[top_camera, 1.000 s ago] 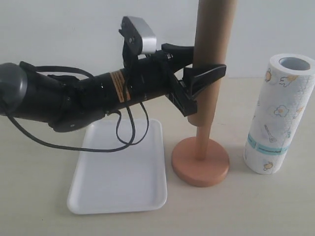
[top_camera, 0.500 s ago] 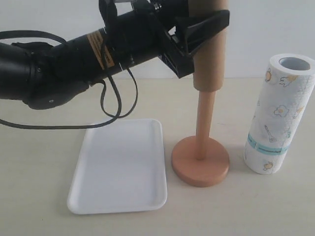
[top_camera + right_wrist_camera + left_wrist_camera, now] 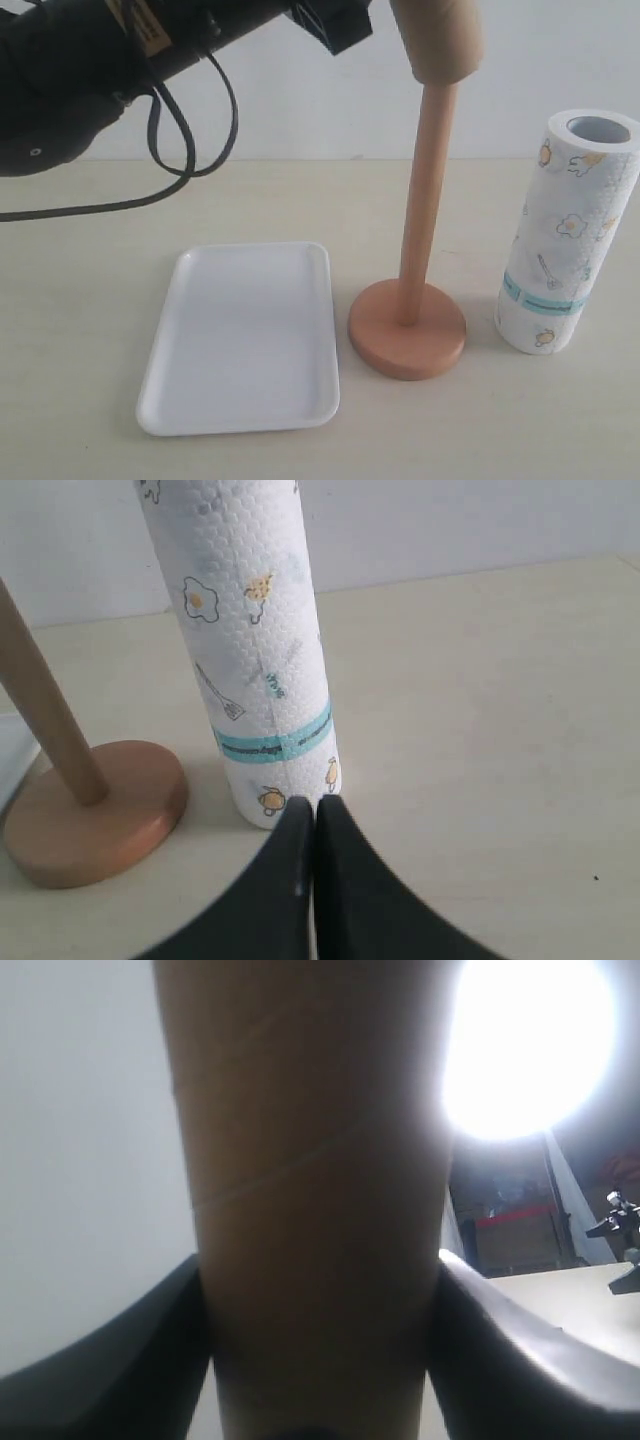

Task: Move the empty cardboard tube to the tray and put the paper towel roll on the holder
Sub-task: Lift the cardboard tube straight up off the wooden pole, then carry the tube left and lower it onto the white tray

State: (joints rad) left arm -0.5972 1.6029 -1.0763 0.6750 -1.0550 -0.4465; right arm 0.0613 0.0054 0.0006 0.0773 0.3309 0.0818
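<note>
The brown cardboard tube (image 3: 440, 38) hangs high at the top of the exterior view, its lower end still round the top of the holder's dowel (image 3: 425, 205). My left gripper (image 3: 318, 1360) is shut on the tube (image 3: 310, 1190), a black finger on each side; in the exterior view only the arm (image 3: 150, 50) shows at upper left. The wooden holder's disc base (image 3: 407, 328) stands between the white tray (image 3: 245, 340) and the printed paper towel roll (image 3: 565, 235), which is upright at the right. My right gripper (image 3: 315, 815) is shut and empty, well back from the roll.
A black cable (image 3: 185, 130) loops down from the left arm above the tray. The holder's base (image 3: 95, 815) sits close beside the roll. A bright lamp (image 3: 530, 1050) glares in the left wrist view.
My left arm has risen steadily, sliding the cardboard tube up the dowel until only its lower end covers the dowel's top. The roll, tray and holder have stayed put.
</note>
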